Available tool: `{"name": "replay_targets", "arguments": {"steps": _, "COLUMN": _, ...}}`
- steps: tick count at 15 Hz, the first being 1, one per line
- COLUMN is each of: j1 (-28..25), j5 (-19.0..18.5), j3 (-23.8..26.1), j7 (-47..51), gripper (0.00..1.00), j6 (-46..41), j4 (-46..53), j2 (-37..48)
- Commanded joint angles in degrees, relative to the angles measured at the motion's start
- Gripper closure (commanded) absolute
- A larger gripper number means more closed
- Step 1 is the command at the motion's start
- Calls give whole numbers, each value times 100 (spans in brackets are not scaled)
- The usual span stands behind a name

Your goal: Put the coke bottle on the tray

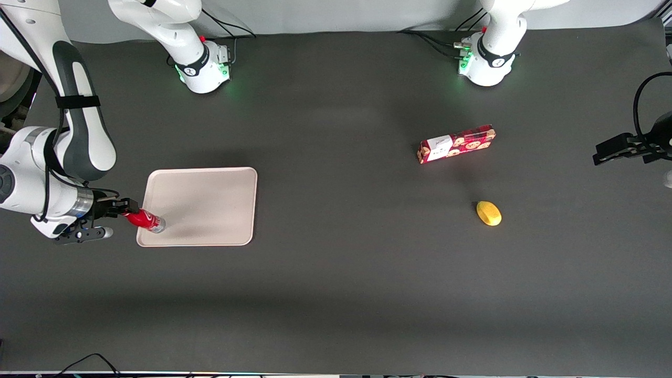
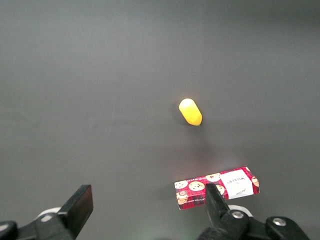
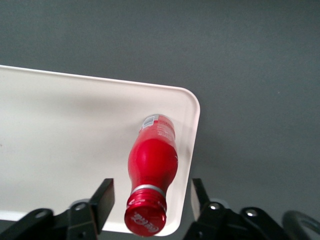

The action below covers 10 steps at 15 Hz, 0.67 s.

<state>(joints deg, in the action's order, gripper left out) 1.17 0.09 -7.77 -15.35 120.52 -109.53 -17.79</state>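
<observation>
While fingers [image 3: 105,197] gape, gripper [image 3: 150,197] straddles coke bottle [image 3: 152,162].

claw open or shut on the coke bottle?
Open. In the right wrist view the claw has a gap on each side of the coke bottle, over the tray.

Claw [image 1: 122,207] high over tray [image 1: 210,194] corner nearest front camera, toward working arm's end; fingers [image 3: 102,197] spread wide, gaps either side of coke bottle [image 1: 146,220] cap. Bottle upright at same corner, base on tray. Rest of tray bare, open. Table [image 1: 336,294] wide open around tray. Cookie box [image 1: 455,144] and yellow object [image 1: 489,213] well apart, toward parked arm's end.
</observation>
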Motion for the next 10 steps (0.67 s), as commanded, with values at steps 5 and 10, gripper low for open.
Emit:
{"name": "replay_targets", "arguments": {"steps": 5, "j1": -47, "j5": 149, "j3": 38, "j7": 278, "gripper": 0, "j6": -361, "j4": 474, "j2": 1075}}
{"name": "replay_targets", "arguments": {"steps": 10, "j1": -108, "j5": 298, "j3": 249, "j7": 962, "gripper": 0, "j6": -2468, "j4": 2344, "j2": 1147}}
